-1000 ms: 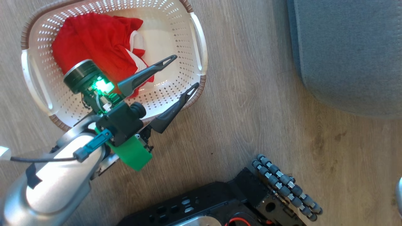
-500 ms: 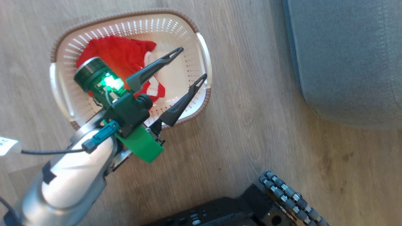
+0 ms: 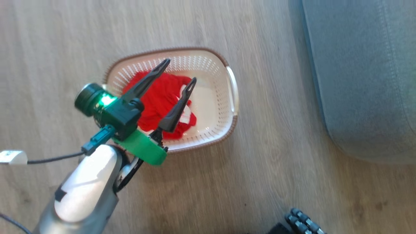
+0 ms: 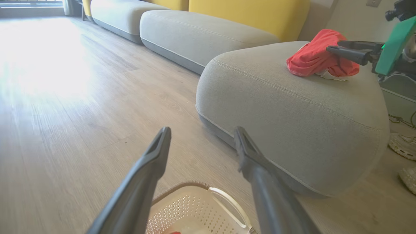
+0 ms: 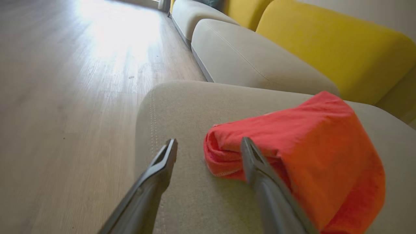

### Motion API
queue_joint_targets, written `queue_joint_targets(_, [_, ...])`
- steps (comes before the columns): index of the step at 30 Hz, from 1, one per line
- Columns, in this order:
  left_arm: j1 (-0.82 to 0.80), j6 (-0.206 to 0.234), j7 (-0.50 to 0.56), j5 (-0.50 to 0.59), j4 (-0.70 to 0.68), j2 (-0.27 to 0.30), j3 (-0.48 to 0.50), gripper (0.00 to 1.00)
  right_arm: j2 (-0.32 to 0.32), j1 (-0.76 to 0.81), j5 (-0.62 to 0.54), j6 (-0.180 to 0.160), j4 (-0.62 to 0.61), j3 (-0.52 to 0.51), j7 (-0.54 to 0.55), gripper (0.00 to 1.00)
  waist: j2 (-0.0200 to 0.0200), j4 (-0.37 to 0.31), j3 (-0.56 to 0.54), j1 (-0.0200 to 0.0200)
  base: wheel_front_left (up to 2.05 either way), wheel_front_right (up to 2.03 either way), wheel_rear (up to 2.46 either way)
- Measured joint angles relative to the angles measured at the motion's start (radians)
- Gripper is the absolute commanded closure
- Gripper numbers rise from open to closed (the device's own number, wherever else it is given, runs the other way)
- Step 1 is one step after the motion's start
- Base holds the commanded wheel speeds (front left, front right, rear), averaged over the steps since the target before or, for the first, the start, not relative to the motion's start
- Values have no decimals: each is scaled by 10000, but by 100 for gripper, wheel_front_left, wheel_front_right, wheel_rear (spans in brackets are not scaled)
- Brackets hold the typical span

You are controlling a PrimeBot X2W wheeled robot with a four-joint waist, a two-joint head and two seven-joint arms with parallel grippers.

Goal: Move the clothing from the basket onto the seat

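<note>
The cream basket (image 3: 232,97) stands on the wood floor with red clothing (image 3: 156,97) bunched inside. My left gripper (image 3: 180,69) hangs open above that clothing, holding nothing. In the left wrist view the left gripper (image 4: 202,130) points past the basket (image 4: 195,208) toward the grey seat (image 4: 286,107). A red garment (image 4: 315,57) lies on the seat, with my right gripper (image 4: 333,46) beside it. In the right wrist view the right gripper (image 5: 208,140) is open low over the seat (image 5: 182,107). One finger lies beside the loose garment (image 5: 308,136).
The seat (image 3: 364,74) is to the right of the basket across a strip of bare floor. More grey cushions (image 4: 201,35) with yellow backs (image 4: 253,13) run behind it. My base's roller wheel (image 3: 304,222) shows at the bottom edge. A pale shoe (image 4: 403,146) lies right of the seat.
The head camera has shifted, so the basket sits lower and more central. My left gripper's fingers have swung from the basket's near rim to over the red clothing. The right gripper has opened.
</note>
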Motion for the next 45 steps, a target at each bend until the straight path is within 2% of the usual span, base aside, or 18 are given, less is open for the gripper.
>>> queue_joint_targets(8, [872,0,0,146,690,-631,1252,0,1243,868,-403,0,-1425,826,0,0,0,677,-1231,0,0,0,0])
queue_joint_targets(11, [1156,0,0,307,945,-851,1726,0,1513,1183,-366,0,-1666,1154,0,0,0,950,-1683,0,0,0,0])
queue_joint_targets(27, [2589,0,0,1087,1664,-1666,4192,0,2146,2124,318,-2,-1538,2554,-2,0,0,2038,-3727,0,0,0,0])
queue_joint_targets(35, [3033,0,0,1396,1708,-1898,4989,0,2303,2714,579,-2,-1417,2798,0,0,0,2085,-4353,0,0,0,0])
queue_joint_targets(45, [3572,0,0,1720,1705,-2128,5394,0,2529,3446,596,-2,-1467,3016,0,0,0,2065,-4866,1,0,0,0])
